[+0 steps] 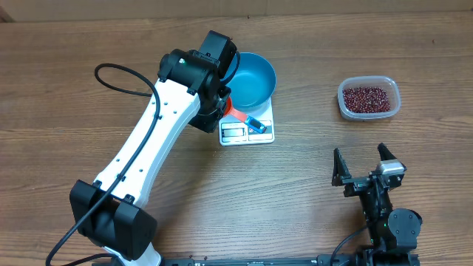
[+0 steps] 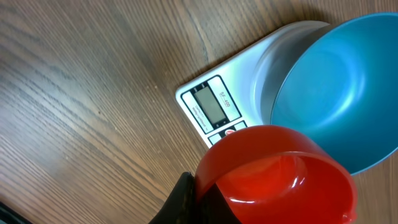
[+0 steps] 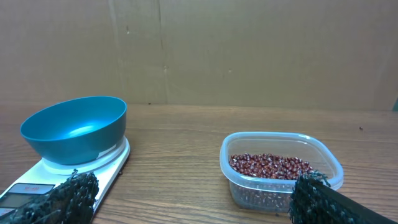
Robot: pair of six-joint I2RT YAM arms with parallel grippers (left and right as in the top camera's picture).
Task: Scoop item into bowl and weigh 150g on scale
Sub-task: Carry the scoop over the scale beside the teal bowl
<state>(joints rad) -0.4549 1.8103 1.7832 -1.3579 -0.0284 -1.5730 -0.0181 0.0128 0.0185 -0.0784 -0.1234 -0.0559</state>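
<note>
The bowl [image 1: 255, 77] stands on the back part of the scale [image 1: 247, 131], near the middle of the counter [image 1: 310, 185]. The part of its inside that shows is plain blue. The display of the scale faces the robot, and I cannot read it.

The left tool [image 1: 220, 103] is closed narrow and holds an orange-red scoop [image 2: 280, 180]. It hangs over the left front side of the scale, just beside the bowl. From above, the left arm [image 1: 159, 125] covers the left rim of the bowl and a corner of the scale, and the handle and part of the cup of the scoop show beside it. In the left wrist view the scoop stands in front of the buttons of the scale and hides some of them. It also overlaps the lower edge of the bowl there, and I cannot tell if the two touch.

The beans [image 1: 366, 96] lie in a clear plastic container [image 1: 392, 107] on the right side of the counter, well apart from the bowl and the scale. Bare wood is between them.

The right tool [image 1: 361, 159] is opened wide and holds nothing. It is near the front edge, on the robot's side of the container, and points toward it. A black cable [image 1: 118, 74] curves over the counter beside the left arm. A brown cardboard wall [image 3: 199, 50] closes the far side.
</note>
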